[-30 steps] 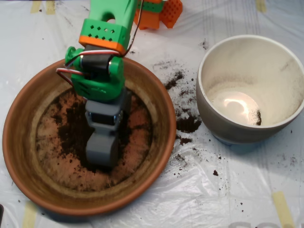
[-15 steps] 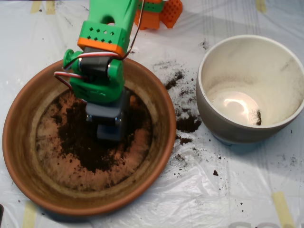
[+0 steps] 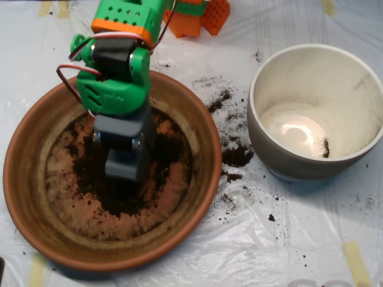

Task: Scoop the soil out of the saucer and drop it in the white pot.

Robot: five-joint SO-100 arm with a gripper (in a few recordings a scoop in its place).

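Note:
The terracotta saucer (image 3: 202, 127) sits at the left, with dark soil (image 3: 122, 200) spread thinly over its floor and bare clay showing around the patch. My grey scoop (image 3: 124, 166) hangs over the middle of the saucer on the green and orange arm (image 3: 116, 72), which reaches in from the top and covers part of the soil. The scoop looks lifted off the soil. The white pot (image 3: 269, 149) stands at the right, apart from the saucer, holding just a few dark crumbs on its pale floor.
Spilled soil (image 3: 237, 156) lies on the plastic sheet between saucer and pot, with more crumbs (image 3: 220, 98) further up. An orange and green printed part (image 3: 200, 15) stands at the top edge. Yellow tape strips (image 3: 353, 260) hold the sheet down.
The scoop drew back from the lower middle of the soil patch toward the saucer's upper part and rose. The arm shifted up and slightly left. More soil now shows below the scoop.

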